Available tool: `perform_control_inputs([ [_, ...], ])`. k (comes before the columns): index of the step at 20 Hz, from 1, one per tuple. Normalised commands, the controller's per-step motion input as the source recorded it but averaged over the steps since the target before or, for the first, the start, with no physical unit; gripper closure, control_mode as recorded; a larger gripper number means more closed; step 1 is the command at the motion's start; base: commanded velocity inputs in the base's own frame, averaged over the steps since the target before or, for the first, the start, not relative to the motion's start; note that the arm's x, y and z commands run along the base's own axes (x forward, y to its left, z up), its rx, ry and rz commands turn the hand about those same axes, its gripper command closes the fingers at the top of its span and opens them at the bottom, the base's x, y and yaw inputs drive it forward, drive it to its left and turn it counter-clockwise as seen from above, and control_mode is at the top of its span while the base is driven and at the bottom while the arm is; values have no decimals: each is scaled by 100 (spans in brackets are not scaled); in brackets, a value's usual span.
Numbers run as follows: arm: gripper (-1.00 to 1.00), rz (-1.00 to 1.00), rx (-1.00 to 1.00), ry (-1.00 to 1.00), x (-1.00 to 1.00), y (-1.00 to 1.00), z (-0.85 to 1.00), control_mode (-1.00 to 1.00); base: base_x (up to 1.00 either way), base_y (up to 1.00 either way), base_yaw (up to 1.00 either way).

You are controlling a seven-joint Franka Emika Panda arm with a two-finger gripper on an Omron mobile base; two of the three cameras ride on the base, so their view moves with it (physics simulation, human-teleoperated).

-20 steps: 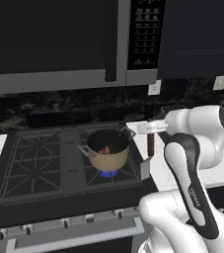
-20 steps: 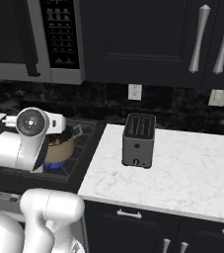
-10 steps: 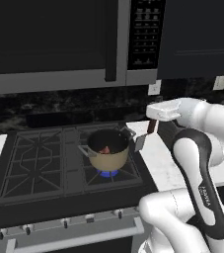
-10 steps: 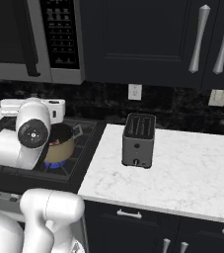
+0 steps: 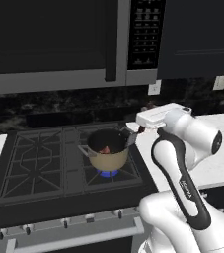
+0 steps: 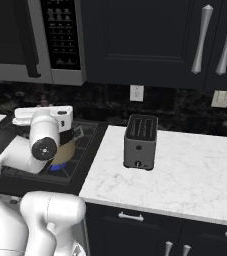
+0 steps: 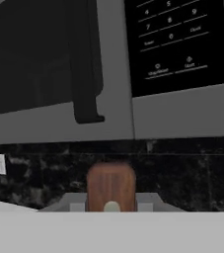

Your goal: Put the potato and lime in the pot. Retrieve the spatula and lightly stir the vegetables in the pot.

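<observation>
The tan pot [image 5: 106,157] stands on the stove's right front burner, over a blue flame. A reddish-brown lump, the potato [image 5: 102,148], lies in its dark inside. The lime is hidden. My gripper [image 5: 142,129] hovers level just right of the pot's rim and is shut on the spatula [image 5: 131,134]. In the hand view the spatula's brown wooden handle [image 7: 111,184] stands upright between the fingers, pointing at the backsplash under the microwave. From the right base, my arm covers most of the pot [image 6: 69,150].
A black gas stove [image 5: 39,163] spreads left of the pot. The microwave [image 5: 59,44] hangs low above it. A dark toaster [image 6: 140,142] stands on the white marble counter [image 6: 185,175] to the right, below dark cabinets.
The hand has risen and swung up to level with the spatula still held, ending slightly nearer the pot's right rim. The pot has not moved.
</observation>
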Motion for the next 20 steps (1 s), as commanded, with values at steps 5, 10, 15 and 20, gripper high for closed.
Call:
perform_control_inputs([
  [5, 100, -4, 4, 0, 52, 49, -25, -100, 0, 0, 0],
  [10, 100, -5, 2, 0, 53, 41, -36, -100, 0, 0, 0],
  [15, 100, -8, 0, 2, 33, 6, -39, -100, 0, 0, 0],
  [20, 100, -10, 0, 6, 30, 0, -22, -100, 0, 0, 0],
])
